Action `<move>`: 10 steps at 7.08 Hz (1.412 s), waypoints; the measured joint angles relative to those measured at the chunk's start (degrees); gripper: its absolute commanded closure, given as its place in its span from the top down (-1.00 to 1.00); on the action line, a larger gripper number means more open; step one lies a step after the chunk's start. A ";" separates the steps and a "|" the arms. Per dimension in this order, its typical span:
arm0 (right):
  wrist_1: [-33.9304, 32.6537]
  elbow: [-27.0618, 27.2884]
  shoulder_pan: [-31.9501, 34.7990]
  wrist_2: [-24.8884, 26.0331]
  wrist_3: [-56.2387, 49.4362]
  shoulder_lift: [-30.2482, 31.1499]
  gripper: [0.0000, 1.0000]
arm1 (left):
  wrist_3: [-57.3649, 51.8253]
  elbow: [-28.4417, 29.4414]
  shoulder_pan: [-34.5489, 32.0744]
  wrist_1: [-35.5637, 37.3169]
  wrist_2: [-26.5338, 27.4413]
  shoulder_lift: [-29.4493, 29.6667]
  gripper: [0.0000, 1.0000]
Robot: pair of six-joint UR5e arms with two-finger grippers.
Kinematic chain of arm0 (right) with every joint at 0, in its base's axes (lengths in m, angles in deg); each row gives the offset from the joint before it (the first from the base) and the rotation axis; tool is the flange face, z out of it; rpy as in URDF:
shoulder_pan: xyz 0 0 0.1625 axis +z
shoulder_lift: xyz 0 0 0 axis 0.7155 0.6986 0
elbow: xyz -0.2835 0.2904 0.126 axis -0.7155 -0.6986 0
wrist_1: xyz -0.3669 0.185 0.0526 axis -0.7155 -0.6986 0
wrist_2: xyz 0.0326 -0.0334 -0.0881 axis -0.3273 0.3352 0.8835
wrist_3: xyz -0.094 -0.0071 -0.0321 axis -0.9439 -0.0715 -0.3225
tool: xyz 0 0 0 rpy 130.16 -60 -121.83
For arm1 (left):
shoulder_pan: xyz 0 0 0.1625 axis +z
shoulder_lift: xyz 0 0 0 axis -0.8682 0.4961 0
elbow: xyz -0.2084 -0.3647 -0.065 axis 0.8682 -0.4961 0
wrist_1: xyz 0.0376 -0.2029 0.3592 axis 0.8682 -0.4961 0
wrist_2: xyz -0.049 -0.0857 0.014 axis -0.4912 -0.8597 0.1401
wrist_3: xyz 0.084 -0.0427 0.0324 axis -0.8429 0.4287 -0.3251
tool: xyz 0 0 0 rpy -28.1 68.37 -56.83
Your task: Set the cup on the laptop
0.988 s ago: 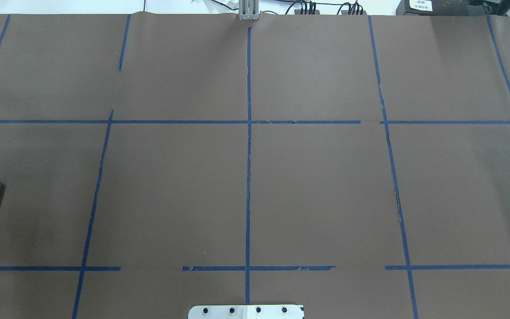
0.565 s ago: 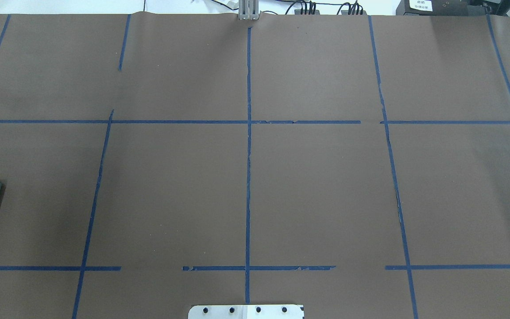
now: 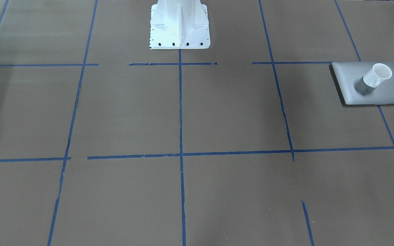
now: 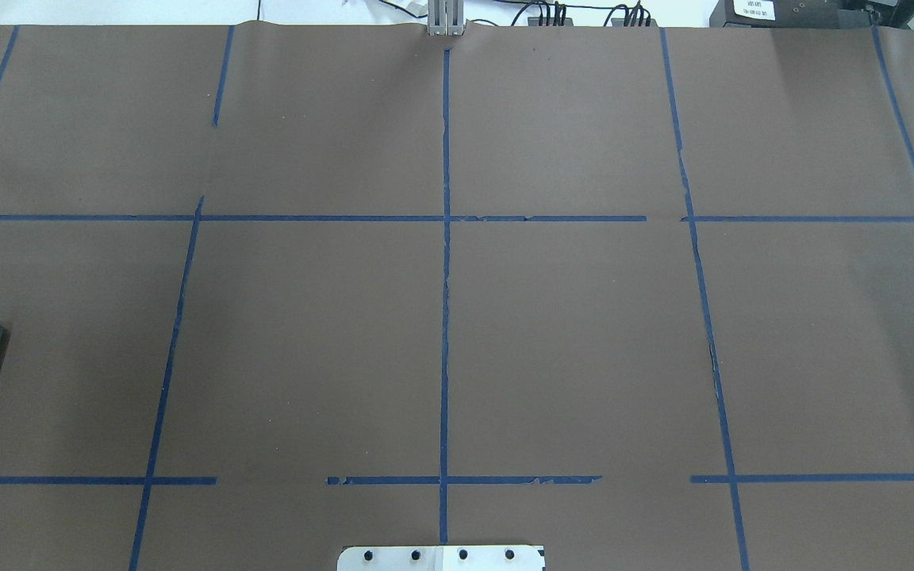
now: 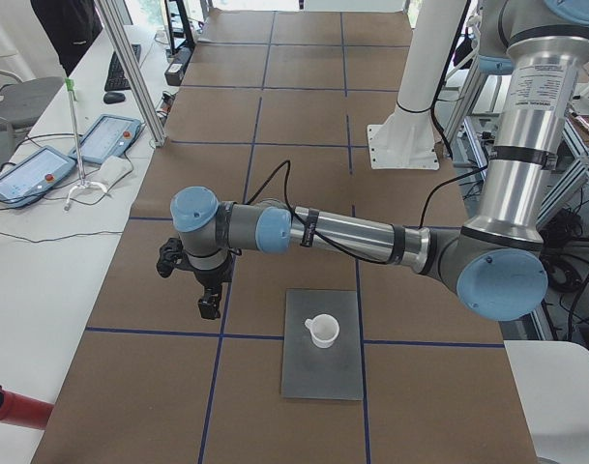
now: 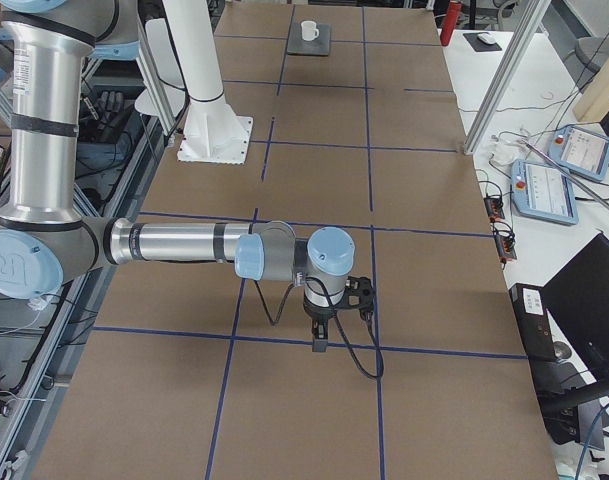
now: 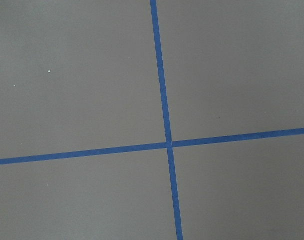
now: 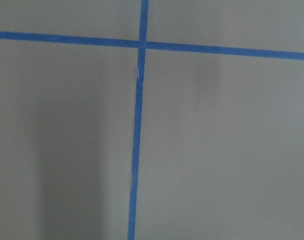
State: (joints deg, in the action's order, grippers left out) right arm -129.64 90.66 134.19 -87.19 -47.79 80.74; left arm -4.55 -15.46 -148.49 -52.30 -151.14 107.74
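White cup [image 3: 377,76]; silver-grey laptop [image 3: 390,93]; blue-gridded brown table [image 3: 231,112]

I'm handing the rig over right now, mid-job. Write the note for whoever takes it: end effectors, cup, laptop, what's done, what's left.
The left end effector hangs over bare table beside the laptop, clear of the cup. Open or shut cannot be told from the side view.
The right end effector is at the opposite end of the table, over a tape line. Its state cannot be told either.
The cup stands upright on the closed laptop, free of both arms.
Done: cup is on laptop. Left: nothing apparent; perhaps park the arms.
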 measured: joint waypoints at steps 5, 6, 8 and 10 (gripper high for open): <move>0.00 0.00 0.00 0.01 0.00 0.00 1.00 | -0.43 0.28 0.07 0.19 -1.61 0.51 1.00; 0.02 0.00 0.00 0.01 0.00 0.01 1.00 | -0.47 0.20 0.07 0.24 -1.62 0.53 1.00; 0.02 0.00 0.00 0.00 0.00 0.01 1.00 | -0.49 0.23 0.03 0.28 -1.62 0.53 1.00; 0.02 0.00 0.00 0.00 0.00 0.01 1.00 | -0.50 0.25 0.00 0.31 -1.62 0.45 1.00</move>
State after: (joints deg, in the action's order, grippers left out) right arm -129.62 90.66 134.19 -87.19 -47.79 80.75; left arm -5.05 -15.21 -148.49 -51.99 -152.77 108.19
